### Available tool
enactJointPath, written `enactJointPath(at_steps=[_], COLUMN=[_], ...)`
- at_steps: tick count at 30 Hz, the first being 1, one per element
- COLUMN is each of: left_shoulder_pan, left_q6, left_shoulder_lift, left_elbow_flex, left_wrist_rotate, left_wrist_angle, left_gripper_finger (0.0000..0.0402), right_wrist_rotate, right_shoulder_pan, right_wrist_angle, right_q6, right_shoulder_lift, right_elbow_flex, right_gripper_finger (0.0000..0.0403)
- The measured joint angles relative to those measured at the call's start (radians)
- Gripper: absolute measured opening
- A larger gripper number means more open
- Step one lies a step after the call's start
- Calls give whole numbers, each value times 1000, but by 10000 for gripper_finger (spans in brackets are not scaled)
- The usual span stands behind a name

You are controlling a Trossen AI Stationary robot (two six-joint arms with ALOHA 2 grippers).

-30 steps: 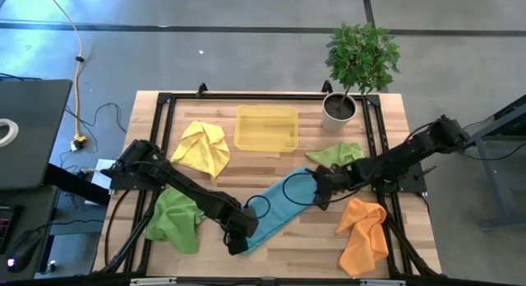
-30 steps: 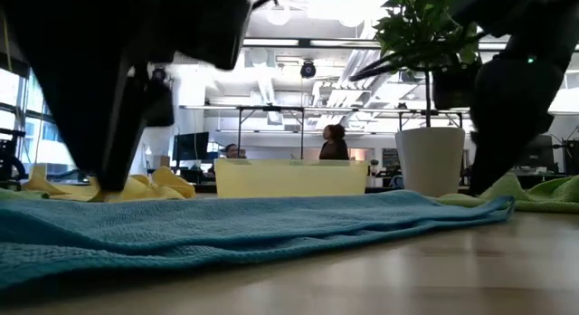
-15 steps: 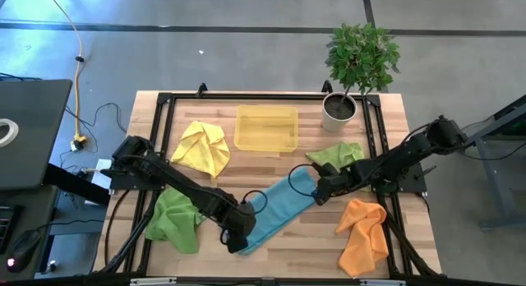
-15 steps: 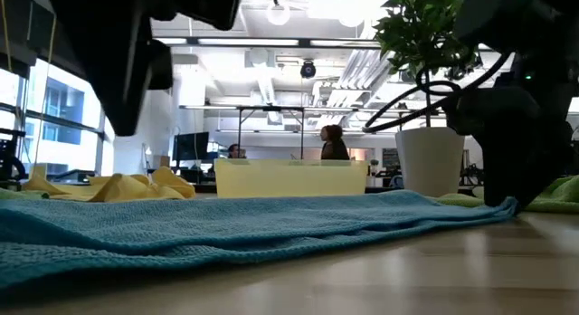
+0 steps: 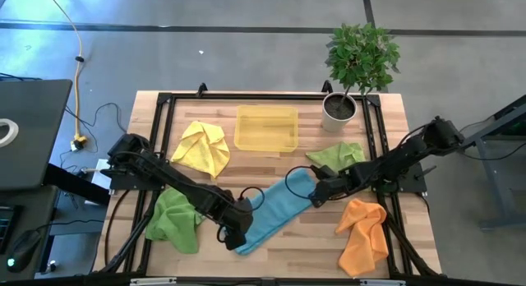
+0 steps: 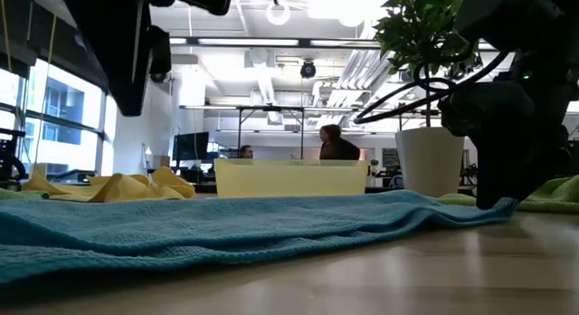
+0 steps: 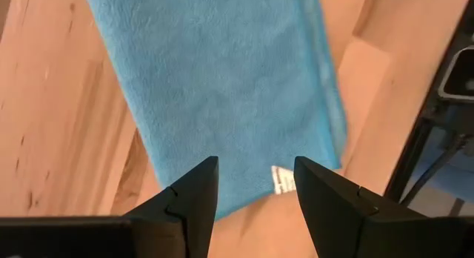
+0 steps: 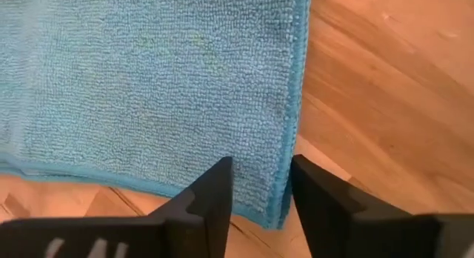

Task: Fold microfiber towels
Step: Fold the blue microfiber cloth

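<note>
The blue towel lies flat in a long slanted strip across the table's middle. Its near left end bears a white label. My left gripper hangs open above that end, clear of the cloth. My right gripper is open and low at the strip's far right end, pointing steeply down, one finger on either side of the corner's edge. The yellow towel, two green towels and the orange towel lie crumpled around it. My right gripper stands low at the blue towel's far right corner, coming from above. Whether its fingertips touch the cloth, I cannot tell. My left gripper touches nothing.
The translucent yellow tray sits at the far middle, with a potted plant at the far right corner. A black cable loop hangs over the blue towel. Bare wood shows along the near edge. People sit in the room beyond the table.
My left gripper has risen off the blue towel's near left end and now hangs above it. My right gripper has sunk to the towel's far right corner and rolled about its own line. The towel lies as before.
</note>
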Motion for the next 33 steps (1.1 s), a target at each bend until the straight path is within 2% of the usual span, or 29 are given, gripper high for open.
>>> enactJointPath(at_steps=[4,10,12,23,26,33], left_shoulder_pan=[0,0,0,-6,-8,-8], left_q6=[-1,-53,-86,-247,-252,-191], left_shoulder_lift=[0,-4,-13,-118,-170,-299], left_elbow_flex=[0,0,0,0,0,0], left_wrist_rotate=[0,1,1,-108,-161,-290], left_wrist_angle=[-1,-6,-5,-10,-5,2], left_gripper_finger=[168,168,168,168,168,168], right_wrist_rotate=[4,26,30,40,73,169], right_shoulder_pan=[1,2,2,-19,-23,-23], right_wrist_angle=[-2,-22,-25,-100,-251,-570], right_q6=[1,1,-1,-31,-52,-53], right_shoulder_lift=[12,14,14,5,-1,-2], right_elbow_flex=[1,1,2,16,62,265], right_gripper_finger=[100,19,6,1,1,0])
